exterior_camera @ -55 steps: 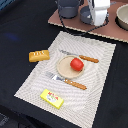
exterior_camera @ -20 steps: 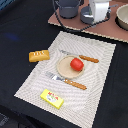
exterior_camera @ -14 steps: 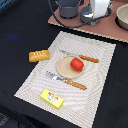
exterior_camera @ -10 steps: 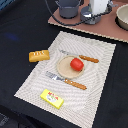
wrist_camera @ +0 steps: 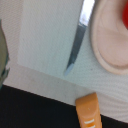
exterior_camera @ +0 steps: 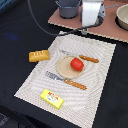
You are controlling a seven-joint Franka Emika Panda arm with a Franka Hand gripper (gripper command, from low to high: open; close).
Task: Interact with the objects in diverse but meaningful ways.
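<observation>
At the lower centre of the exterior view a yellow packet [exterior_camera: 52, 98] lies flat on the striped placemat [exterior_camera: 35, 82], near its front edge. Above it, an orange-handled fork [exterior_camera: 67, 82] lies just beside the beige plate [exterior_camera: 65, 67], which carries the red tomato [exterior_camera: 76, 64]. A second orange-handled piece of cutlery [exterior_camera: 88, 59] sits at the plate's upper right. The orange bread loaf [exterior_camera: 39, 55] rests at the left, half off the mat onto the dark bench [exterior_camera: 15, 45].

Farther back, at the upper right of the frame, the arm's white wrist housing [exterior_camera: 93, 12] hangs over the brown board [exterior_camera: 107, 30], between the grey pot [exterior_camera: 68, 7] and the beige bowl [exterior_camera: 123, 16]. One of the hand's fingers shows at the left edge of the wrist view, but I cannot tell how far open the hand is or whether it holds anything.

The wrist view shows a metal blade [wrist_camera: 79, 37], the plate edge [wrist_camera: 107, 45] and the loaf [wrist_camera: 89, 111], all blurred.

The risks, as I judge them:
- The tomato is round and could roll off the shallow plate if nudged.
- The thin cutlery lies flat, so a low grasp may snag and drag the mat.
- The cable [exterior_camera: 40, 25] trailing across the bench could catch the pot on a wide swing.
</observation>
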